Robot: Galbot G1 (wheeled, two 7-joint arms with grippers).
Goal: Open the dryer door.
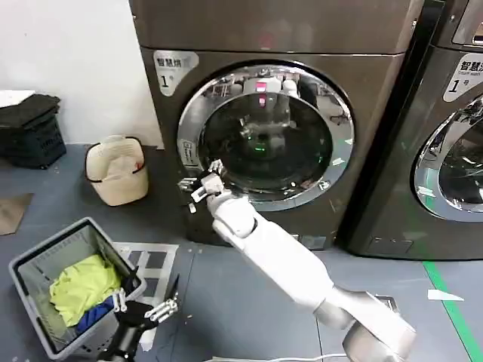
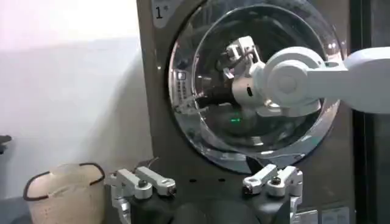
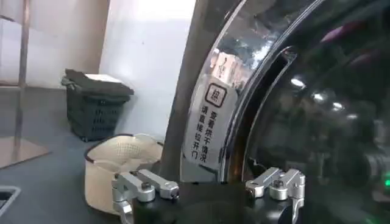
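Dryer (image 1: 226, 30): dark metallic front-loader, round door (image 1: 266, 136) with chrome ring and dark glass, closed flush against the cabinet. A label strip with printed characters (image 3: 210, 122) runs down the chrome ring at the door's handle edge, directly ahead of the right gripper.

Right gripper (image 1: 202, 185): at the end of the white arm reaching up from below, held against the chrome ring at the door's left edge. Its two fingers stand spread apart with nothing between them; in the right wrist view the fingertips (image 3: 152, 185) sit just short of the ring.

Left gripper (image 1: 155, 311): up off the floor, at about the door's height and back from it, fingers spread and empty. From its wrist camera the right arm (image 2: 292, 79) is seen across the door glass.

Laundry basket (image 1: 45, 260): grey, on the floor, below the left gripper's level, holding a yellow cloth (image 1: 83, 283) over something blue.

Cream hamper (image 1: 117, 170): on the floor, beside the dryer's left flank, below the right gripper's level.

Dark crate (image 1: 30, 128): against the wall, beyond the hamper.

Second machine (image 1: 453, 113): same finish, standing on the dryer's far side from the right gripper.
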